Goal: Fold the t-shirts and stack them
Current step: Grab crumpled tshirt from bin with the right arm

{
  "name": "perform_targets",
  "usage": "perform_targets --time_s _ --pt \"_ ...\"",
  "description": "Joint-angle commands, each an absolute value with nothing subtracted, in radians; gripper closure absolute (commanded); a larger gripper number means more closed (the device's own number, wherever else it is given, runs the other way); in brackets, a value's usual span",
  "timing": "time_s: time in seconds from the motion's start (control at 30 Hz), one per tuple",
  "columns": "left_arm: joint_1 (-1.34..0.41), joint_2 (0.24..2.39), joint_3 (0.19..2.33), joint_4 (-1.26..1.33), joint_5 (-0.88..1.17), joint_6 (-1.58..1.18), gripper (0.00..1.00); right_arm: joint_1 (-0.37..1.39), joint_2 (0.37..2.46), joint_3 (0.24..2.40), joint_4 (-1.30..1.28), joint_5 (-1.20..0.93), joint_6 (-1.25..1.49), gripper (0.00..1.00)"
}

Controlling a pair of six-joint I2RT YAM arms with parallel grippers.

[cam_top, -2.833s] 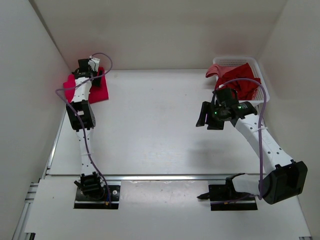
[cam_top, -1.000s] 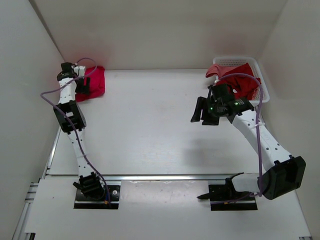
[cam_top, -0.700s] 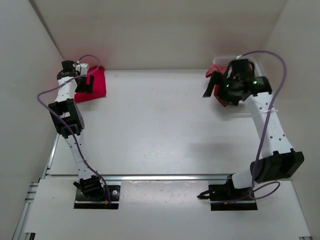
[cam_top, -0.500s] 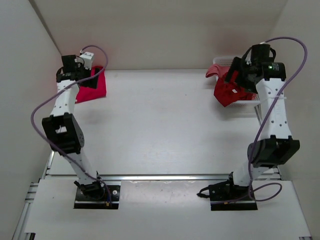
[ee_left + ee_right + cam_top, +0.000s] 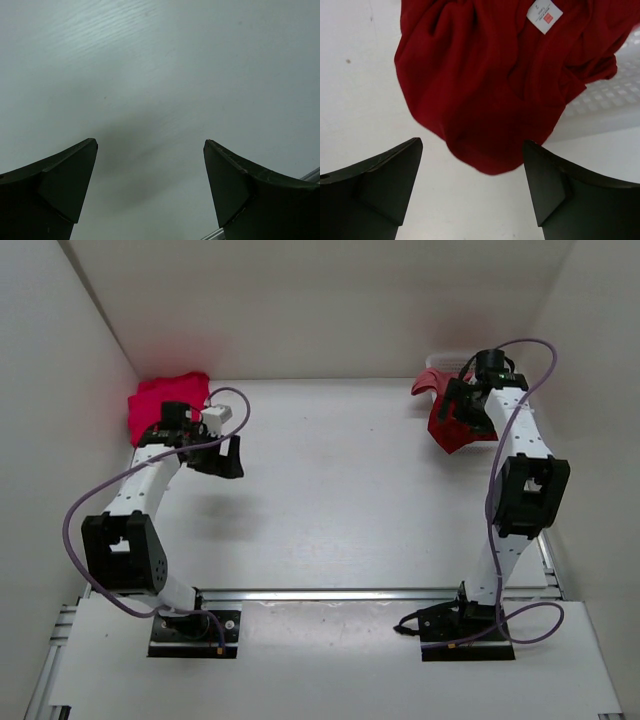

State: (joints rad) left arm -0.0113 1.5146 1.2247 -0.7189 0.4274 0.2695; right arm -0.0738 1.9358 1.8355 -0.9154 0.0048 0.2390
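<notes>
- Ten o'clock corner of the table (image 5: 330, 500): the bright pinkish-red t-shirt (image 5: 165, 398) is lying as a folded pad.
- The left gripper (image 5: 225, 458) is hanging just beside it, at that shirt's five o'clock. Its jaws are standing wide apart and gripping nothing.
- Two o'clock corner: the dark crimson t-shirt (image 5: 452, 430) is spilling over the basket (image 5: 612, 97) rim onto the table. The salmon pink t-shirt (image 5: 428, 381) is showing at its eleven o'clock.
- The right gripper (image 5: 463, 406) is hovering over the crimson cloth, jaws parted and gripping nothing.

Risks, as I judge them:
- The crimson shirt is bunching in thick folds, so a pinch here could catch several layers, or only a loose ridge that slips free.
- The shirt is draping over the rim, so a pull could drag the light basket or bring the salmon shirt along.

View differences:
- The overhead camera is showing both corners and the spacing between the arms, but the right arm is hiding most of the basket.
- The right wrist camera is showing the white mesh, a neck label (image 5: 544, 15) at one o'clock, and the hem lying between its fingers (image 5: 380, 185).
- The left wrist camera is showing only bare table and no shirt.
</notes>
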Motion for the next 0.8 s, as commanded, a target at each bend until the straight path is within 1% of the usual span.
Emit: perform_targets --time_s 0.0,0.03,0.13,0.2,0.27,0.3,0.37,0.4,0.43,0.47,0.5,0.53,0.6,0.77 --pt "0.083 1.437 1.177 -0.753 0.496 0.212 0.01 -0.109 1.905 1.792 -0.743 -0.077 0.261 0.2" --pt "0.093 1.431 1.174 -0.753 0.494 0.206 0.02 -0.12 1.91 1.78 -0.732 -0.093 0.259 0.22" --pt "0.132 1.413 1.154 -0.767 0.471 0.221 0.02 -0.127 1.933 1.749 -0.706 -0.164 0.27 0.24" --pt "0.133 1.41 1.149 -0.767 0.462 0.227 0.02 -0.13 1.943 1.737 -0.68 -0.199 0.291 0.26" --pt "0.138 1.41 1.147 -0.77 0.469 0.227 0.01 -0.132 1.953 1.727 -0.649 -0.209 0.305 0.34" --pt "0.14 1.411 1.144 -0.769 0.462 0.222 0.02 -0.132 1.956 1.721 -0.64 -0.215 0.322 0.36" --pt "0.149 1.411 1.138 -0.772 0.468 0.227 0.01 -0.138 1.962 1.717 -0.612 -0.245 0.331 0.48" --pt "0.152 1.41 1.144 -0.772 0.466 0.226 0.02 -0.137 1.968 1.72 -0.615 -0.248 0.334 0.52" --pt "0.158 1.407 1.141 -0.775 0.462 0.229 0.02 -0.138 1.983 1.717 -0.606 -0.261 0.333 0.69" --pt "0.166 1.407 1.144 -0.775 0.462 0.23 0.02 -0.138 1.977 1.717 -0.606 -0.261 0.33 0.69" --pt "0.157 1.407 1.138 -0.781 0.469 0.232 0.02 -0.135 1.977 1.718 -0.603 -0.259 0.33 0.75" --pt "0.158 1.408 1.143 -0.776 0.46 0.235 0.01 -0.137 1.985 1.72 -0.606 -0.267 0.328 0.86" --pt "0.161 1.408 1.14 -0.784 0.466 0.233 0.01 -0.141 1.977 1.723 -0.612 -0.253 0.325 1.0" --pt "0.158 1.41 1.144 -0.775 0.475 0.232 0.01 -0.14 1.934 1.744 -0.615 -0.221 0.311 1.0"
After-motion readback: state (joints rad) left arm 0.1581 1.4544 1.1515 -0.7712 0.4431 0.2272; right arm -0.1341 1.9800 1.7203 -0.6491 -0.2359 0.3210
